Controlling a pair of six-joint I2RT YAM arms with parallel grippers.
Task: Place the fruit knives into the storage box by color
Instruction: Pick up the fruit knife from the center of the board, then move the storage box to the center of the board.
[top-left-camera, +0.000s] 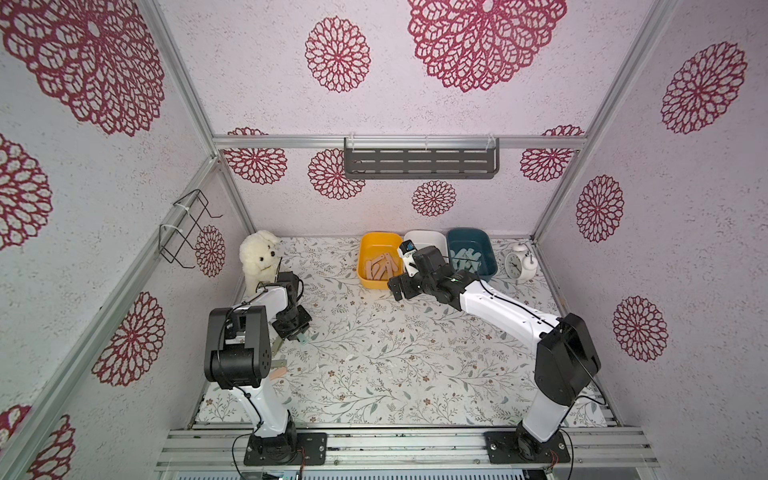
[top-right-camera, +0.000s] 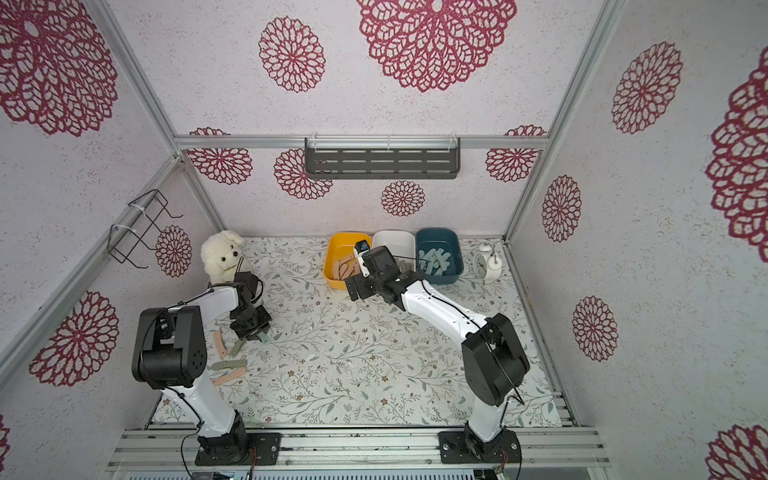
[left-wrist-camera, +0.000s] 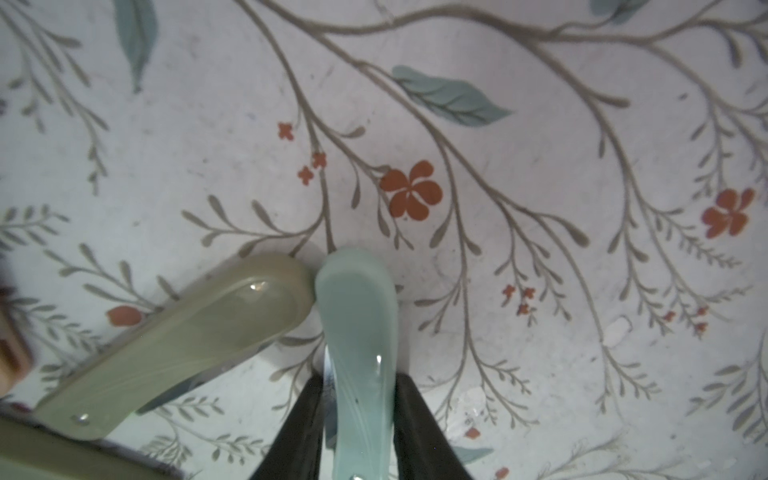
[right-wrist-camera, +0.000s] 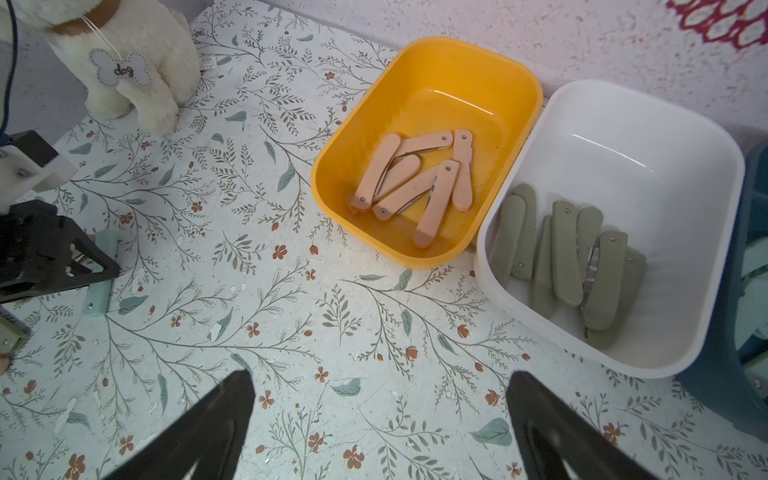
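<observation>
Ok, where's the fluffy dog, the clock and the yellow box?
fluffy dog (top-left-camera: 255, 248): in a top view, its head.
clock (top-left-camera: 514, 264): in a top view, its face.
yellow box (right-wrist-camera: 457, 91): right wrist view, bare inner wall.

The mint knife (left-wrist-camera: 357, 332) and the olive knife (left-wrist-camera: 187, 332) have smooth, glossy plastic shells that catch bright glints, with small metal rivets (left-wrist-camera: 81, 419). The table cover (left-wrist-camera: 498, 166) is a matt printed sheet, scuffed and speckled. The yellow tub (right-wrist-camera: 432, 54) and the white tub (right-wrist-camera: 623, 108) are shiny moulded plastic. The pink knives (right-wrist-camera: 415, 183) look duller. The toy dog (right-wrist-camera: 137, 83) is fluffy plush. The wall (right-wrist-camera: 540, 33) is rough and grainy. The shelf (top-left-camera: 420, 163) may be matt painted metal.
</observation>
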